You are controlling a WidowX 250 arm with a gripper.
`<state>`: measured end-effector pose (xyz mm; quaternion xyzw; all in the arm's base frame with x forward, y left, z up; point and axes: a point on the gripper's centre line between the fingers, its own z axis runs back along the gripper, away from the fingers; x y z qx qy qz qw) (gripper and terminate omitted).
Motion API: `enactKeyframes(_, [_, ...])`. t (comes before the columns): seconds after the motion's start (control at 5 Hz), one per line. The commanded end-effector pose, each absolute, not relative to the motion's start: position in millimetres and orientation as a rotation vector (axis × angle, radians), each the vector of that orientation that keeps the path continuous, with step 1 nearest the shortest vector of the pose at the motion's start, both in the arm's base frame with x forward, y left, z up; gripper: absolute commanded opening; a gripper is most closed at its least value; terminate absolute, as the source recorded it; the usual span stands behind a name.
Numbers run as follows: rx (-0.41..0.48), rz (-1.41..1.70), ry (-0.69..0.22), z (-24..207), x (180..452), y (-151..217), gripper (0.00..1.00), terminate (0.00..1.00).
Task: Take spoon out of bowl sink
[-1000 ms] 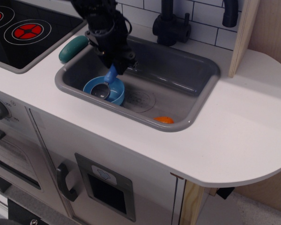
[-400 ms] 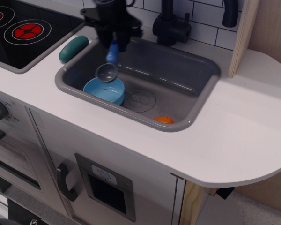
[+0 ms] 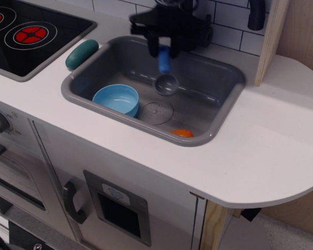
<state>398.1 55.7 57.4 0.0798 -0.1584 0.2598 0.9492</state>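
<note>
The spoon (image 3: 165, 70) is pinched by its blue handle in the black gripper (image 3: 164, 46) and hung above the sink (image 3: 227, 83), right of the light-blue bowl (image 3: 116, 99) resting inside it.

The black end effector (image 3: 165, 41) hangs above the sink's rear, fingers clamped on the spoon (image 3: 165, 73) handle.

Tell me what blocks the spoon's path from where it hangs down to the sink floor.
Nothing visible does. The gripper holds the spoon by its blue handle above the sink. The bowl sits off toward the stove side and the orange piece lies at the front wall; neither appears to be beneath it.
</note>
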Motion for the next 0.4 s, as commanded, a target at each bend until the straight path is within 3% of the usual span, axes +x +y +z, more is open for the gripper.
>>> enactKeyframes(0.0, [0.232,0.601,-0.361,55,415,58,0.0,0.0])
enactKeyframes(0.2, [0.261,0.568,-0.351,42,415,62,0.0,0.0])
